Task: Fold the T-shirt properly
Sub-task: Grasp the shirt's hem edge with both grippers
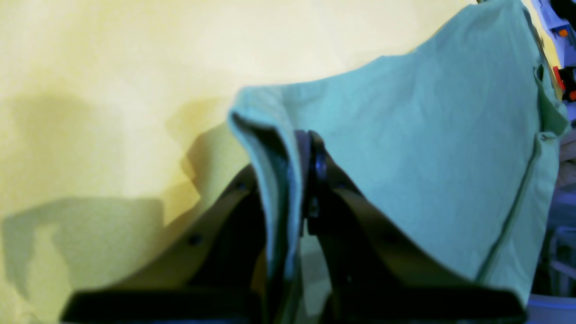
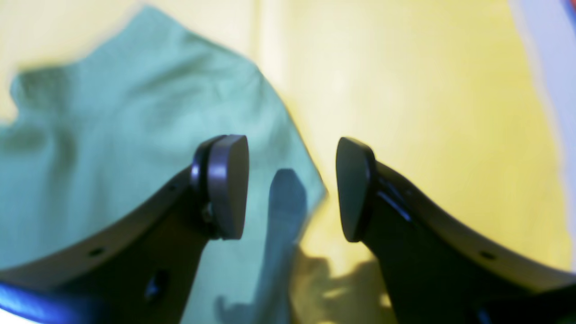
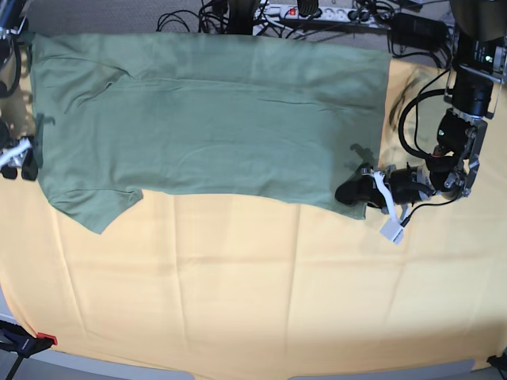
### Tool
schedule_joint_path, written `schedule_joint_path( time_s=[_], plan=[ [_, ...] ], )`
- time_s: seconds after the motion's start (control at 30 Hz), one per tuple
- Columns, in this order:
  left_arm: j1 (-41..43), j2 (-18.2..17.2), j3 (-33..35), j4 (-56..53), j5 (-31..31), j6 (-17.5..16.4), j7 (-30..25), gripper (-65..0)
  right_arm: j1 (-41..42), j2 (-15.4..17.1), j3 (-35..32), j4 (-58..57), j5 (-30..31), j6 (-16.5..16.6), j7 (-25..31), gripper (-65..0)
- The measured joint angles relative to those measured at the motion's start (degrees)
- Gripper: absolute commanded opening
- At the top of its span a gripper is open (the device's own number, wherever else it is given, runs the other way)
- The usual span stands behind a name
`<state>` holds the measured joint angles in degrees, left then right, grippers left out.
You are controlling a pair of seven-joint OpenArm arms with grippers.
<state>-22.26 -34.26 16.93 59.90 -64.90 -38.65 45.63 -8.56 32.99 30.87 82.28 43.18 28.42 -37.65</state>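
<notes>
Left gripper (image 1: 302, 180) has its jaws pressed together on a raised fold of the T-shirt (image 3: 214, 119); in the left wrist view the sage-green fabric is pinched between the two pads and lifts into a small ridge just above them. In the base view this gripper (image 3: 348, 192) sits at the shirt's lower corner on that view's right, well in from the right edge of the worktop.

Right gripper (image 2: 292, 189) stands with its jaws wide apart and holds nothing. In the right wrist view its two fingers (image 2: 225, 184) straddle the boundary where the T-shirt (image 2: 112, 135) ends and the yellow-orange cloth (image 2: 427, 112) begins; whether the pads touch the fabric cannot be told. In the base view this gripper (image 3: 17, 158) sits at the far left edge, just beside the shirt's side and only partly in frame.

The T-shirt lies spread flat across the rear half of the worktop, reaching the rear edge, with one short sleeve (image 3: 91, 207) pointing toward the front at the left. The yellow-orange cloth (image 3: 253, 293) covers the worktop beneath it and is bare across the front half. Cables and a power strip (image 3: 317, 12) lie beyond the rear edge.
</notes>
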Motion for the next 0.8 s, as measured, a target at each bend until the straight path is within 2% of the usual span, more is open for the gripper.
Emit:
schedule_joint_path(
  time_s=[0.13, 0.23, 0.33, 0.37, 0.47, 0.53, 0.67, 0.8],
  plan=[
    [-0.1, 0.0, 0.0, 0.0, 0.2, 0.0, 0.0, -65.0, 9.9, 0.1, -2.3, -12.7, 3.3, 3.4, -3.5, -31.6],
    [-0.1, 0.0, 0.0, 0.0, 0.2, 0.0, 0.0, -65.0, 17.2, -0.1, -2.9, -22.7, 3.9, 4.2, -7.1, -31.6],
    [-0.1, 0.0, 0.0, 0.0, 0.3, 0.0, 0.0, -65.0, 23.3, 0.0, -2.8, -31.2, 4.4, 4.2, -8.0, -31.6],
    [-0.1, 0.0, 0.0, 0.0, 0.3, 0.0, 0.0, -65.0, 24.7, 0.2, -2.8, -33.4, 5.1, 5.3, -7.9, -31.6],
    [-0.1, 0.0, 0.0, 0.0, 0.3, 0.0, 0.0, -65.0, 27.3, 0.4, -2.6, -38.4, 9.3, 8.3, -11.0, -31.6],
    [-0.1, 0.0, 0.0, 0.0, 0.4, 0.0, 0.0, -65.0, 27.8, 0.5, -2.6, -39.2, 11.6, 10.2, -15.0, -31.6],
    [-0.1, 0.0, 0.0, 0.0, 0.4, 0.0, 0.0, -65.0, 27.8, 0.3, -3.5, -39.2, 16.4, 11.1, -20.9, -31.6],
    [-0.1, 0.0, 0.0, 0.0, 0.4, 0.0, 0.0, -65.0, 27.9, 0.7, -7.1, -39.2, 18.4, 11.3, -21.6, -32.1]
  ],
)
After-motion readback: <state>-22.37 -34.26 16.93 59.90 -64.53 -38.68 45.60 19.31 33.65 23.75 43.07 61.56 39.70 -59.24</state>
